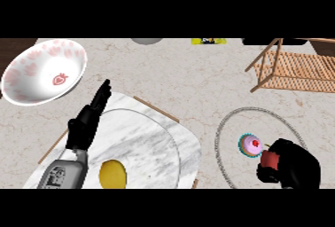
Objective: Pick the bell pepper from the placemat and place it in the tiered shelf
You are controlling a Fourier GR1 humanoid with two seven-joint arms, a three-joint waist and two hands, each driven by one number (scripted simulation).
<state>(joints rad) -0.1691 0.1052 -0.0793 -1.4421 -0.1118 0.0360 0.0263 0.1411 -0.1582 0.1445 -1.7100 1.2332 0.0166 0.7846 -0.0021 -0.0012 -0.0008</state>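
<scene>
Head view: right hand (291,166) on the round placemat (226,128).
Fingers curl around the red bell pepper (269,158), beside a pink cupcake (251,145). Left hand (88,122) lies straight-fingered over the marble tray (186,142). Tiered shelf (294,71) stands well apart on the bench (177,75).

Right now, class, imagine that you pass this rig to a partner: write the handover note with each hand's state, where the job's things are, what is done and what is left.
Left hand: open, fingers straight, over the marble tray, holding nothing.
Right hand: curled round the red bell pepper at the lower right.
Bell pepper: still over the round grey placemat, beside a pink cupcake; whether it has left the mat cannot be told.
Tiered shelf: wooden, at the upper right, with nothing seen in it.
Done: the pepper is grasped.
Left: lift it, carry it up to the shelf, set it in and let go.
</scene>
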